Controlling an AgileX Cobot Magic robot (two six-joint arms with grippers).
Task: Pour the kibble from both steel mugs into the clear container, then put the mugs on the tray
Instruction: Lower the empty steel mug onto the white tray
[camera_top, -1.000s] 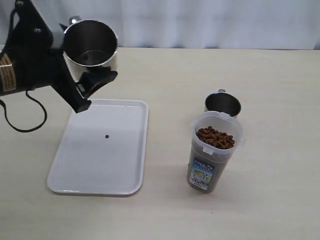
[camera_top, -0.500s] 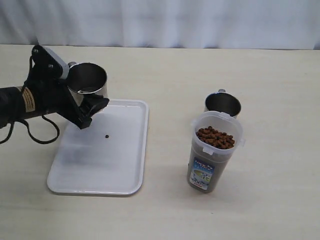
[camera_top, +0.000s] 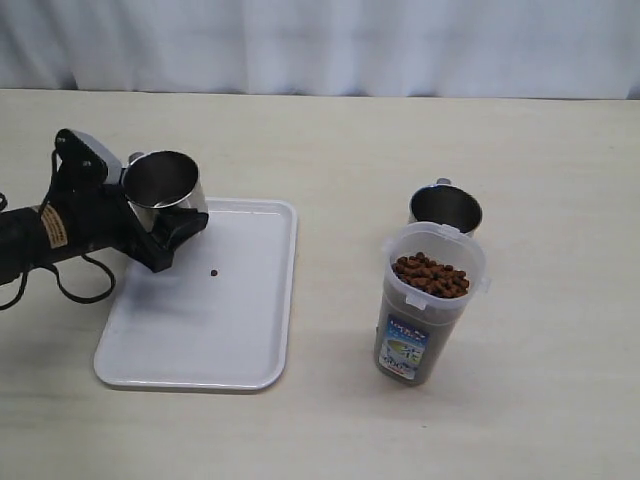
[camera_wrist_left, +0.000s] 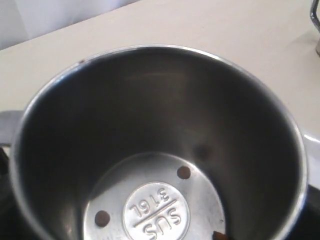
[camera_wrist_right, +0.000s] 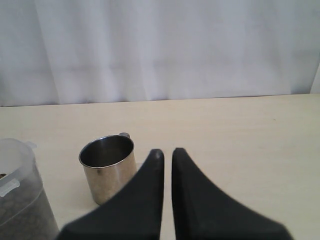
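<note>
My left gripper (camera_top: 160, 205) is shut on one steel mug (camera_top: 163, 185), held upright and low over the far left corner of the white tray (camera_top: 220, 330). The left wrist view looks straight into this mug (camera_wrist_left: 155, 150), which holds no heap of kibble; only three brown pellets lie on its bottom. The second steel mug (camera_top: 445, 210) stands on the table just behind the clear container (camera_top: 428, 310), which is filled with kibble (camera_top: 430, 274) nearly to its rim. My right gripper (camera_wrist_right: 167, 152) is shut on nothing, beside that mug (camera_wrist_right: 107, 167) and apart from it.
A single loose pellet (camera_top: 214, 272) lies on the tray. The left arm's black cable (camera_top: 75, 285) loops over the table left of the tray. A white curtain (camera_top: 320, 45) closes off the table's far edge. The container's wall (camera_wrist_right: 20, 200) shows in the right wrist view.
The left arm has come down and drawn back to the left with the mug, from high above the tray's far corner to just over it. Nothing else has moved.
</note>
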